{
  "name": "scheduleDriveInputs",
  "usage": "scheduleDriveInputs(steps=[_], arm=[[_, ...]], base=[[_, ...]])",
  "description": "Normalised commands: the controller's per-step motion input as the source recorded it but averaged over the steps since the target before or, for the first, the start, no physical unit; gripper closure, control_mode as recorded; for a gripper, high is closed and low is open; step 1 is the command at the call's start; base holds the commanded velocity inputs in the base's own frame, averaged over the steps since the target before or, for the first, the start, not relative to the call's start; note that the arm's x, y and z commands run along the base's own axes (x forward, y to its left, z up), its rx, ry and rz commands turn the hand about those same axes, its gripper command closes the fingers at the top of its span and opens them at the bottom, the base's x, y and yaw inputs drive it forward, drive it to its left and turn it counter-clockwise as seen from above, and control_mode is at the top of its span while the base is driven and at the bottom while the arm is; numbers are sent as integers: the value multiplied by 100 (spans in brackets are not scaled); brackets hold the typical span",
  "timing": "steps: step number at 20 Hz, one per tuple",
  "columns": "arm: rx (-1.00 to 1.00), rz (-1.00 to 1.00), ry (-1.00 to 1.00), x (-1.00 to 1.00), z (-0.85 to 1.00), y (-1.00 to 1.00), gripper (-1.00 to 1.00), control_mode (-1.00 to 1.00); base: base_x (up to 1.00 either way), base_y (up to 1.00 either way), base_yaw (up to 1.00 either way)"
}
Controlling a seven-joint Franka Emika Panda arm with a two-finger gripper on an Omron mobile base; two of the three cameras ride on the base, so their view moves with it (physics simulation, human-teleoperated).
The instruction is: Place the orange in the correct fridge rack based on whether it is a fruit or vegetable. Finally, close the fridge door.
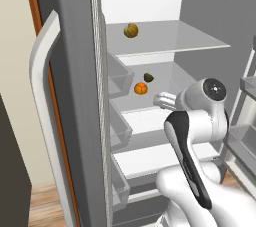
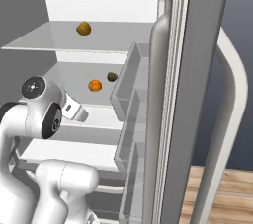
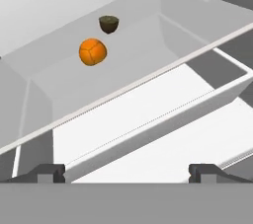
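Orange (image 3: 92,52) resting on fridge rack (image 3: 59,90) beside dark lump (image 3: 108,23); tan ball (image 1: 131,30) one shelf up. Gripper (image 3: 126,171) fingers apart, empty.

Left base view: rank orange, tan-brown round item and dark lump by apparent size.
1. Tan-brown round item and orange look about alike; they sit on different shelves at different depths, so I won't rank them.
2. Dark lump, smallest, on the orange's fridge rack.
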Motion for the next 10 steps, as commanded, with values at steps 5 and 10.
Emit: scheduleDriveInputs(steps=[5,10], arm=[[0,0,3,0,-5,0,-100,-100],[0,0,0,-13,-4,0,-100,100]], base=[[0,0,0],[-80,0,0]])
